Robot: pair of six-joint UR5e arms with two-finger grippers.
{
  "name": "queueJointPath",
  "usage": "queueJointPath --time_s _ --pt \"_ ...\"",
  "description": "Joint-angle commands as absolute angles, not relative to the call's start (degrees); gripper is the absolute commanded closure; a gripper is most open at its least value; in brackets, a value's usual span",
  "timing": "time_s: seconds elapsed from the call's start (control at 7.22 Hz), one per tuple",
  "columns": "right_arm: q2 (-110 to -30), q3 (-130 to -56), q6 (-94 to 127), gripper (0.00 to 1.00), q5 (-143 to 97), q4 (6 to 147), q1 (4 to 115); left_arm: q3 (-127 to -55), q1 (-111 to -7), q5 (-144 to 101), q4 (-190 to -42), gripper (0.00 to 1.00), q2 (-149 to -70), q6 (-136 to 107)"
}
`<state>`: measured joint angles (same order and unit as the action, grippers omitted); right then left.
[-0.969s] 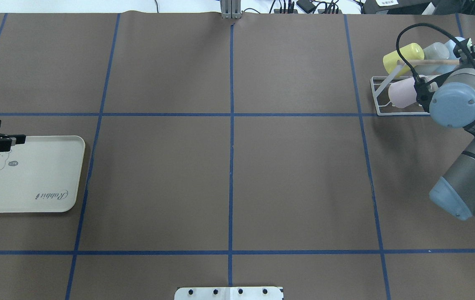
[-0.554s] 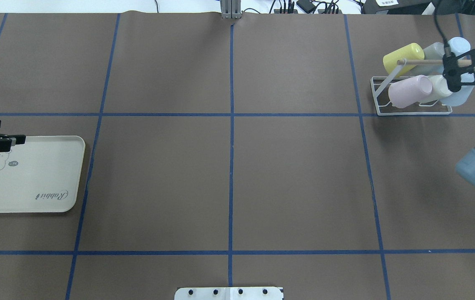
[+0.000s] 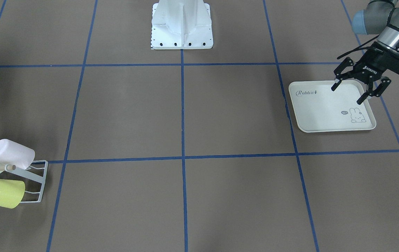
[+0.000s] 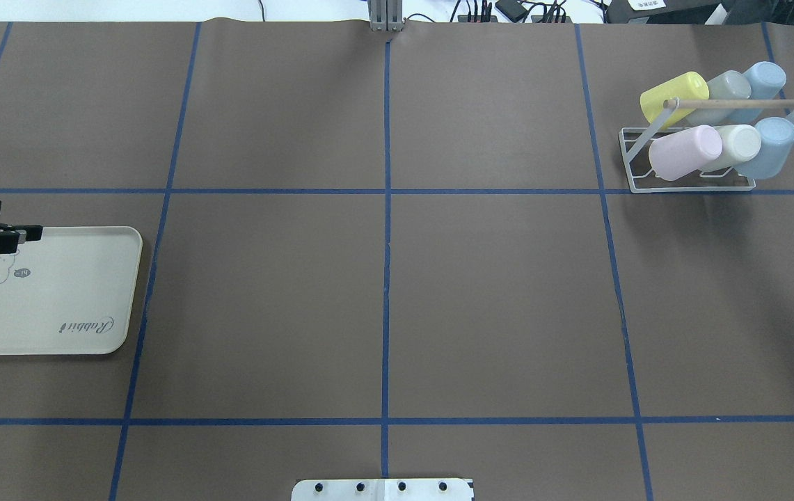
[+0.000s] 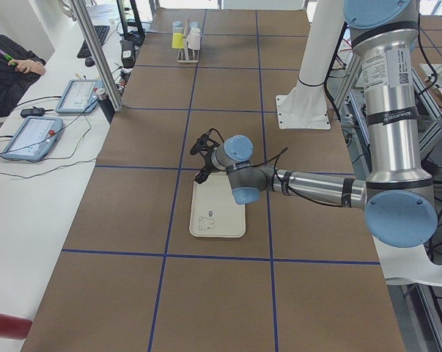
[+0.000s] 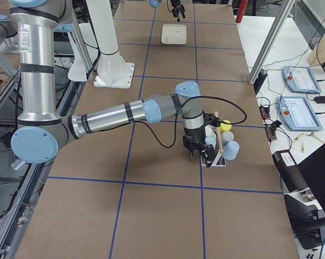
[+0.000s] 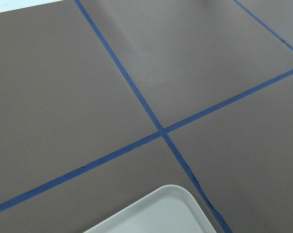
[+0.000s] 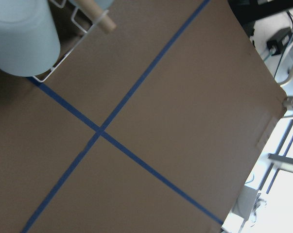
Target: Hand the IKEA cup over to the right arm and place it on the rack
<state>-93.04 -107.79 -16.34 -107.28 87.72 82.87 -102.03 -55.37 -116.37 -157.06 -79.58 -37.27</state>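
Looking down from overhead, you no longer find the right arm (image 6: 124,114) in frame; a second ago it hung over the rack (image 4: 637,167). Six cups (image 4: 685,152) now rest on that rack at far right, and the IKEA cup is presumably among them.

In the front-facing view the left gripper (image 3: 347,95) hovers over the tray (image 3: 311,112), fingers spread and empty. The tray holds nothing.

From the right-side view the right gripper (image 6: 199,159) stands just beside the rack. You can tell its fingers are apart.

The right wrist view shows one pale blue cup (image 8: 20,34) at the rack's corner and no fingers.

Judging by this, the placing looks done and the arm is backing off.
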Motion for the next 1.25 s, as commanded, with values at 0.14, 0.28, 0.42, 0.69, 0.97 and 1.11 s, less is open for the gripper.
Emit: queueJointPath --time_s 0.14,0.28,0.42,0.69,0.97,1.11 --pt "-98.51 -105.22 -5.89 0.0 -123.24 88.94 87.88 -101.61 -55.37 -116.37 -157.06 0.0 -79.54 -37.0" --pt "-99.31 -104.42 -4.93 0.0 -126.36 89.82 88.5 -101.51 -55.46 -116.8 -157.15 0.0 -78.84 -36.48" --pt "-99.4 -103.28 -3.01 0.0 -127.6 91.22 88.51 -101.08 -55.72 -116.98 -156.89 0.0 -78.58 -36.39" --pt "-99.23 -102.22 5.23 0.0 -132.09 92.63 88.51 -98.19 -55.98 -118.03 -154.7 0.0 -76.47 -36.39" --pt "-99.23 -102.22 5.54 0.0 -132.27 92.9 88.51 -93.43 -72.23 -134.94 -144.26 0.0 -77.86 -32.82" --pt "-99.23 -102.04 5.62 0.0 -132.28 92.9 88.51 -92.99 -77.03 -134.74 -143.97 0.0 -76.74 -22.26"
